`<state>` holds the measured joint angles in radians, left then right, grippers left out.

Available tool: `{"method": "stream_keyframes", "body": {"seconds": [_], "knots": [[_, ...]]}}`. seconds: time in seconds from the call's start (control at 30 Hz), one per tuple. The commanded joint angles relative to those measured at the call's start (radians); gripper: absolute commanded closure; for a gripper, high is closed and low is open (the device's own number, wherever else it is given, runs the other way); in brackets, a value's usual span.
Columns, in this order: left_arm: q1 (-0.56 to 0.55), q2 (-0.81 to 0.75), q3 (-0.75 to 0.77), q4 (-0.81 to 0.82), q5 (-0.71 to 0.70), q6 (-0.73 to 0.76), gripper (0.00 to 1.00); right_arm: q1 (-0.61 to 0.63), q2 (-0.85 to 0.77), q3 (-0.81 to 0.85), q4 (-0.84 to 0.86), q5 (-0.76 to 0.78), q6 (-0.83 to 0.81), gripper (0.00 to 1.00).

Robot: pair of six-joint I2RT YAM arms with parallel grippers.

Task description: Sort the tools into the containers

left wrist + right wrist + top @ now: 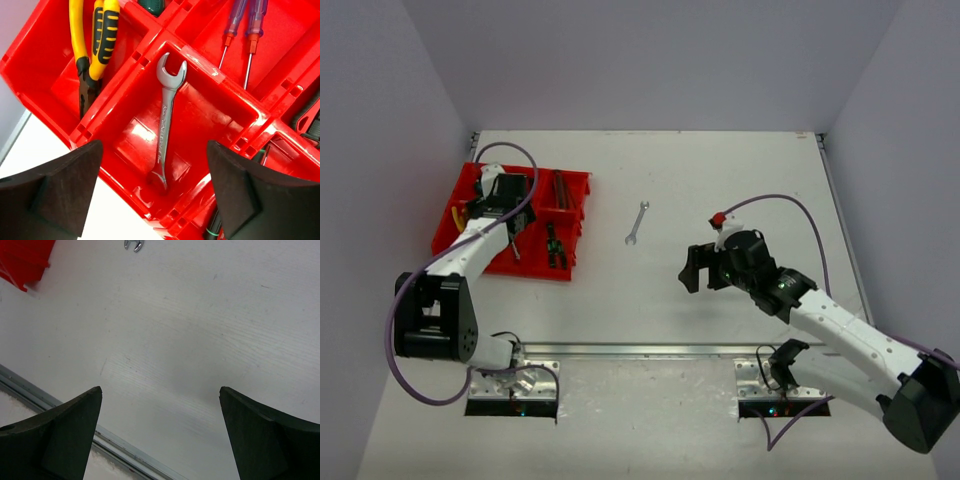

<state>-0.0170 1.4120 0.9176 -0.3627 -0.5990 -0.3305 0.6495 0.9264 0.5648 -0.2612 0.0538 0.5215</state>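
At far left, the red tray sits on the desk. Over it hangs the left end effector, fingers apart. Below it a silver wrench lies free in one compartment, with yellow pliers in the compartment to its left and two screwdrivers in another. Mid-desk, a second wrench lies loose. Right of it hovers the right end effector, fingers wide apart over bare desk.
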Motion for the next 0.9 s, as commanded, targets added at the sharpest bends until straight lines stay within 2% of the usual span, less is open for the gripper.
{"method": "stream_keyframes", "body": {"seconds": [0.0, 0.03, 0.13, 0.2, 0.3, 0.37, 0.5, 0.57, 0.67, 0.77, 0.87], "knots": [[0.011, -0.062, 0.093, -0.033, 0.031, 0.003, 0.09, -0.004, 0.032, 0.007, 0.055, -0.023, 0.014, 0.01], [0.011, -0.103, 0.112, -0.057, 0.041, -0.003, 0.0, -0.004, 0.046, 0.01, 0.06, -0.018, 0.023, 0.01], [0.011, -0.23, 0.153, -0.077, 0.086, -0.058, 0.0, -0.005, 0.111, 0.046, 0.019, 0.05, 0.103, 0.01], [0.011, -0.35, 0.148, -0.093, 0.158, -0.125, 0.0, -0.004, 0.209, 0.102, -0.066, 0.167, 0.238, 0.01], [0.011, -0.503, 0.082, -0.098, 0.276, -0.193, 0.0, -0.002, 0.366, 0.228, -0.174, 0.266, 0.446, 0.01], [0.011, -0.596, -0.001, -0.09, 0.328, -0.199, 0.0, 0.001, 0.459, 0.306, -0.257, 0.276, 0.55, 0.01], [0.011, -0.696, -0.094, -0.103, 0.401, -0.147, 0.0, 0.026, 0.661, 0.498, -0.263, 0.221, 0.496, 0.01], [0.005, -0.734, -0.149, -0.111, 0.506, -0.055, 0.0, 0.032, 0.788, 0.626, -0.281, 0.196, 0.468, 0.02], [-0.016, -0.788, -0.212, -0.089, 0.539, -0.036, 0.0, 0.036, 0.961, 0.817, -0.393, 0.274, 0.521, 0.03], [-0.026, -0.812, -0.209, -0.091, 0.537, -0.034, 0.0, 0.035, 1.079, 0.993, -0.447, 0.324, 0.566, 0.03], [-0.053, -0.813, -0.226, -0.071, 0.578, -0.032, 0.0, 0.035, 1.261, 1.203, -0.544, 0.358, 0.548, 0.09]]}}
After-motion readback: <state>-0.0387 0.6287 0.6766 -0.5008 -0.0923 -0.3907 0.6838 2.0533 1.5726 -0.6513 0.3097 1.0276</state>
